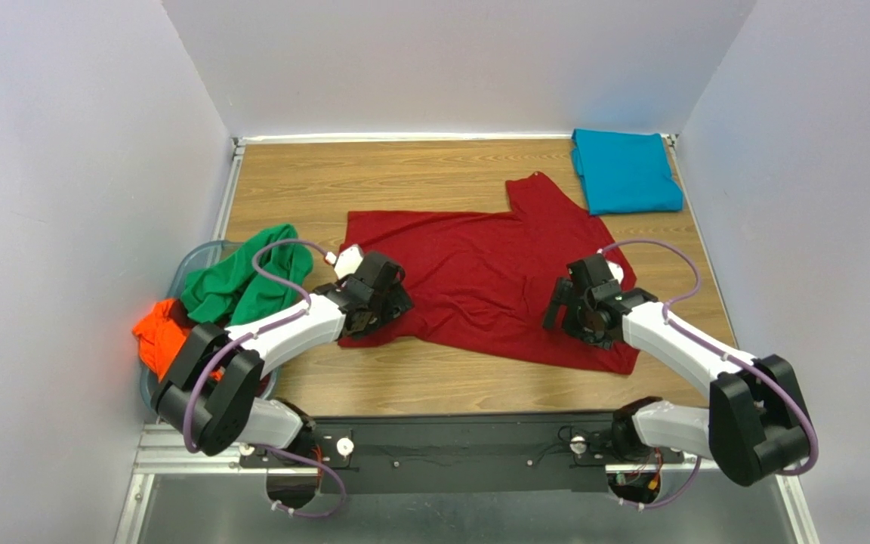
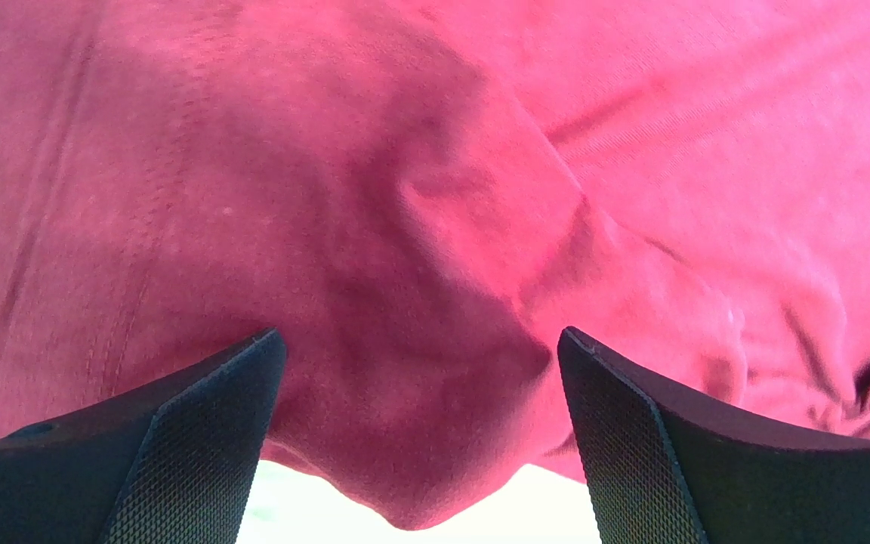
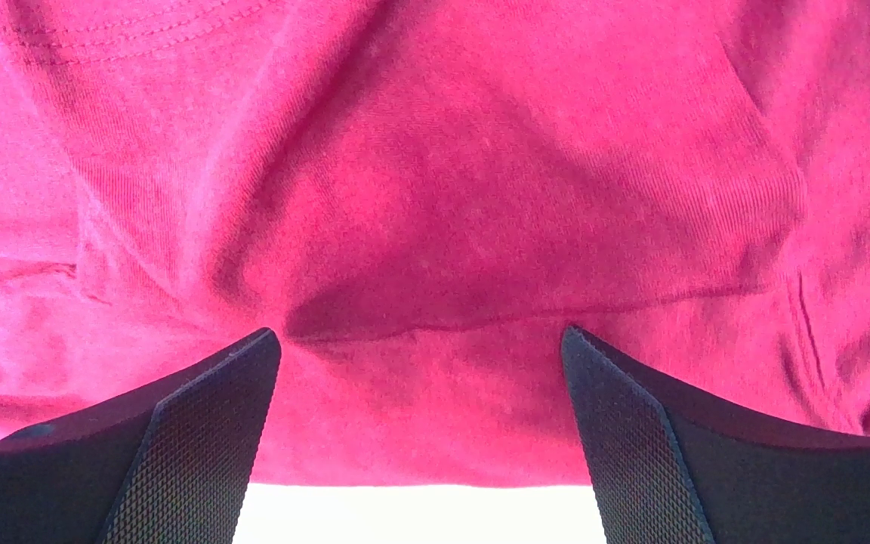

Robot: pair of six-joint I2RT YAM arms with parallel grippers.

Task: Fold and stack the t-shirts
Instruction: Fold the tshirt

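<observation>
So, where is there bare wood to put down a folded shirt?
Bare wood: the far strip of the table between the back wall and the dark red shirt, left of the teal shirt; also the near strip before the red hem. The left edge is crowded by the green shirt.

Wood-grain counter point(image 1: 292, 181), metal rail along its left and top edges, plain wood showing in the upper left and in a strip just below the red shirt. Dark red t-shirt point(image 1: 485, 272) lies spread across the centre, mostly flat with shallow wrinkles, one pointed part reaching up toward the upper right and its lower edge slanting down to the lower right. Teal-blue t-shirt point(image 1: 625, 170) sits folded into a neat rectangle in the upper right corner, just beside that red point; contact between them cannot be told.
</observation>
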